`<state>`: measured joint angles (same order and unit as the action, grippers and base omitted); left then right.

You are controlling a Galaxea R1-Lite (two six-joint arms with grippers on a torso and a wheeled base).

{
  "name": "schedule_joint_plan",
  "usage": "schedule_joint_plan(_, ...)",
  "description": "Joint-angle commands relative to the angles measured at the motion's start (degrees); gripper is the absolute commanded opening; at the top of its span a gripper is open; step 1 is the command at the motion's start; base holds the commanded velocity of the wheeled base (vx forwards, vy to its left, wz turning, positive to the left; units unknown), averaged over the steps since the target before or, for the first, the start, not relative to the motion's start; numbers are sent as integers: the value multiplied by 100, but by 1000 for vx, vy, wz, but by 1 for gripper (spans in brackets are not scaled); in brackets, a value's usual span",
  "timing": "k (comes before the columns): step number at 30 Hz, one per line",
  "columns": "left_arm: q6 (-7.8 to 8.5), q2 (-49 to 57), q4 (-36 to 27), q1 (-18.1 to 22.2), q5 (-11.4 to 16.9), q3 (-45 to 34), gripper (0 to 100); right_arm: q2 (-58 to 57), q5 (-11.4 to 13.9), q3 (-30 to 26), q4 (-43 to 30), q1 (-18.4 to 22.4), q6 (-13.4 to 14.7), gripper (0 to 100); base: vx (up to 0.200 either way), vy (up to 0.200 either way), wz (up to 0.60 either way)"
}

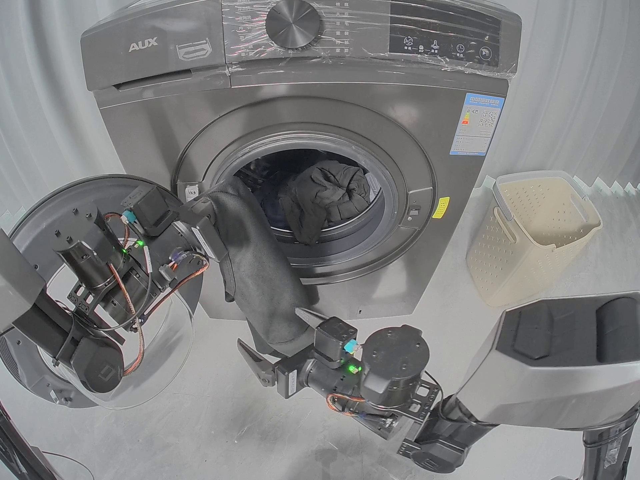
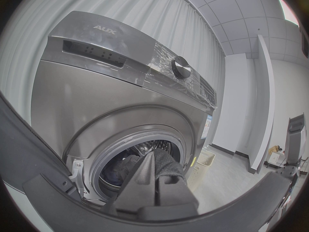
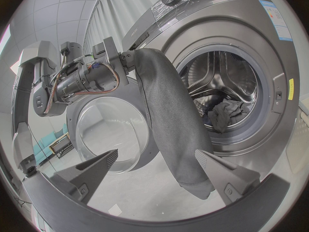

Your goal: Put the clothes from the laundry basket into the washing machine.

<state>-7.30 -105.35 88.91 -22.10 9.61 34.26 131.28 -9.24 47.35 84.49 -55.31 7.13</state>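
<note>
The grey washing machine (image 1: 300,101) stands with its round door (image 1: 67,195) swung open to the left. Dark clothes (image 1: 327,195) lie in the drum, partly draped over its lip. My left gripper (image 1: 203,218) is shut on the top of a long grey garment (image 1: 257,268), just left of the drum opening. The garment hangs down in front of the machine. My right gripper (image 1: 280,338) is open low down at the garment's lower end (image 3: 193,181), which hangs beside one fingertip (image 3: 201,157). The left wrist view has the fingers (image 2: 141,181) pinching the garment (image 2: 167,165).
A cream laundry basket (image 1: 507,188) stands on the floor to the right of the machine, with no clothes visible inside. The open door's glass (image 3: 112,129) sits behind my left arm. Pale curtains hang behind the machine, and bare floor lies in front of it.
</note>
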Motion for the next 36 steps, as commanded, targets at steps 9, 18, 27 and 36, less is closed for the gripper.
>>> schedule_joint_plan(9, -8, -126, 4, -40, -20, 20, 0, 680, -8, 917, -12, -6, 8, 100, 0, 0, 0)
schedule_joint_plan(18, -17, -100, 4, -84, -73, 20, 0, 1154, -69, 1523, -12, 161, 43, 100, 0, 0, 0)
schedule_joint_plan(27, -34, -65, 4, -84, -73, 11, 0, 1339, -245, 1910, -65, 539, 122, 100, 0, 0, 0)
schedule_joint_plan(36, -43, -56, 4, -101, -73, -7, 0, 1321, -306, 1927, -65, 618, 157, 100, 0, 0, 0)
